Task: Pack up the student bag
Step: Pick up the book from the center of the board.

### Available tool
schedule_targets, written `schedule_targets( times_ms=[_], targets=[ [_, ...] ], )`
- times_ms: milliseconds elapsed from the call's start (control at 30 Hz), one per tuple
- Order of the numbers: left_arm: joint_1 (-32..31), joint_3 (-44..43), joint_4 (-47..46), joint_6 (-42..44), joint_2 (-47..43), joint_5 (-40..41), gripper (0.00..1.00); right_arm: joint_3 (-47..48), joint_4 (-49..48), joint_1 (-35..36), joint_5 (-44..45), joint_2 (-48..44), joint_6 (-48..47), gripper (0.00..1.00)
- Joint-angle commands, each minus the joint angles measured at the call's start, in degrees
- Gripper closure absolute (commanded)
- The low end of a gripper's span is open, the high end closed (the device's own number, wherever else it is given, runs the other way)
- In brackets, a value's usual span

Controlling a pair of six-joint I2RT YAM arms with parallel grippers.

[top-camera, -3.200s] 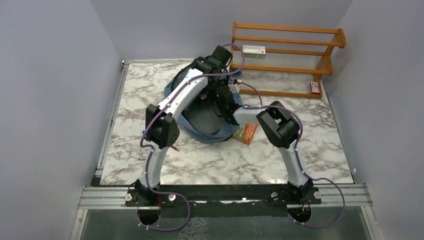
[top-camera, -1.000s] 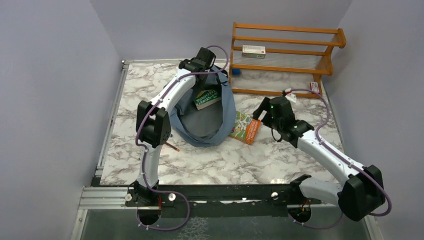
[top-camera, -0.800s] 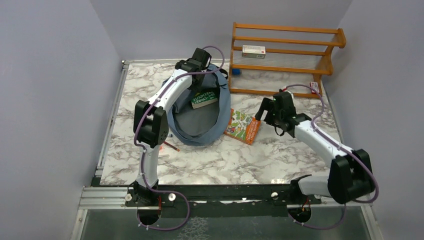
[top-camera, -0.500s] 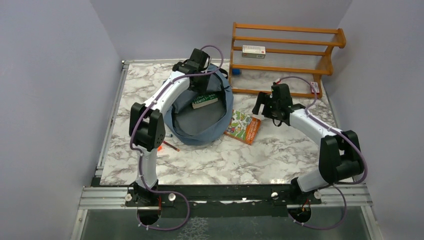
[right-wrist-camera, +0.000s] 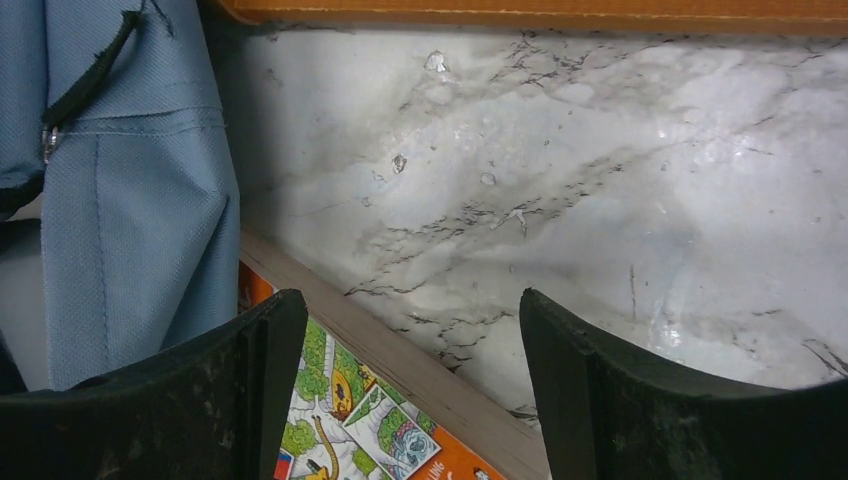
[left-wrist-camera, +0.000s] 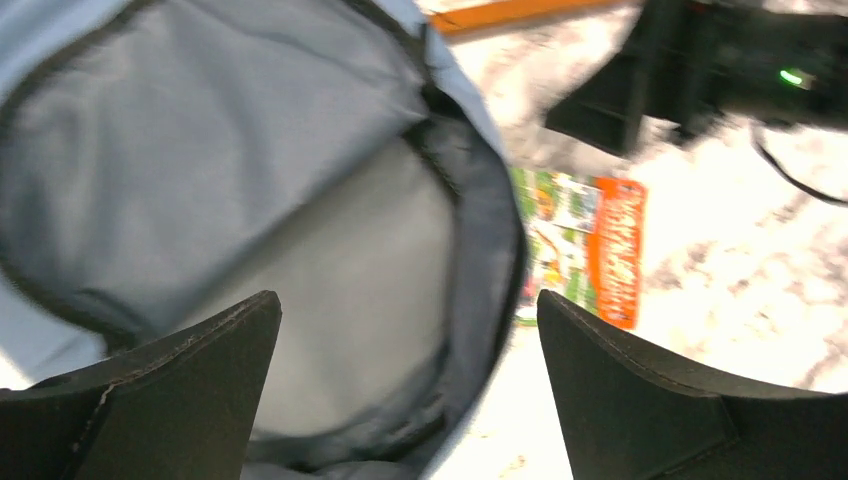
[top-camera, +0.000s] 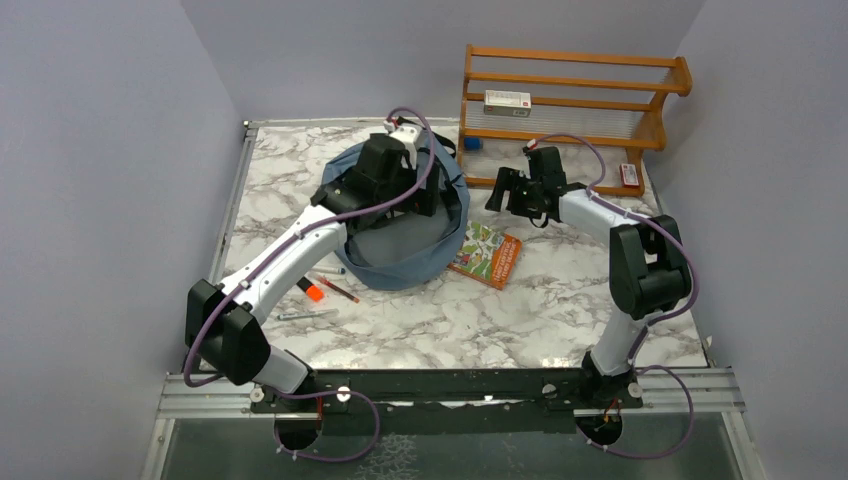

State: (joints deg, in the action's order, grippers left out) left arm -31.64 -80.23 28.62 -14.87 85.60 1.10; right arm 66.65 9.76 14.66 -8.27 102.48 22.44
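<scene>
The student bag [top-camera: 400, 262], dusty blue with a dark zipper rim, lies open on the marble table. My left gripper [top-camera: 420, 205] hangs over its mouth. In the left wrist view that gripper [left-wrist-camera: 407, 300] stands open and empty above the bag's grey lining [left-wrist-camera: 250, 150]. An orange paperback [top-camera: 487, 255] lies flat just right of the bag. My right gripper [top-camera: 497, 190] hovers open beyond the book's far edge. The right wrist view shows it [right-wrist-camera: 410, 300] empty over the book's page edge [right-wrist-camera: 400, 365], with the bag's blue side [right-wrist-camera: 140, 200] at left.
A wooden shelf rack [top-camera: 575, 110] stands at the back right, carrying a white box [top-camera: 507, 100], with a red item [top-camera: 629, 175] at its foot. Several pens [top-camera: 318, 290] lie left of the bag. Grey walls close in on both sides.
My left gripper let go of the bag's rim and opened; its arm pulled back over the bag, whose lining now hides the green book inside. My right arm swung towards the shelf, past the orange book.
</scene>
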Motion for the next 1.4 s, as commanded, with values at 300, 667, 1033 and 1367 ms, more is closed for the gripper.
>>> schedule_targets(
  times_ms=[300,667,1033,1367],
  targets=[
    [-9.4,13.6,-12.4,-7.0,-4.7,0.6,0.01,-3.3,1.3,-0.1,-4.2,4.1,-0.6,0.23],
    [-9.8,13.5,-14.7,-8.2,-3.2,2.6,0.01,-16.2,0.4,0.1,-12.1,-2.9,0.6,0.44],
    [-9.9,12.5,-15.6,-8.3,-1.0,2.1,0.02,-25.3,3.8,1.6,-16.9,-17.6,5.6,0.51],
    [-9.9,12.3,-15.1,-8.7,-2.3,3.6,0.02,-21.1,3.8,1.9,7.7,-29.1,7.4,0.38]
  ],
)
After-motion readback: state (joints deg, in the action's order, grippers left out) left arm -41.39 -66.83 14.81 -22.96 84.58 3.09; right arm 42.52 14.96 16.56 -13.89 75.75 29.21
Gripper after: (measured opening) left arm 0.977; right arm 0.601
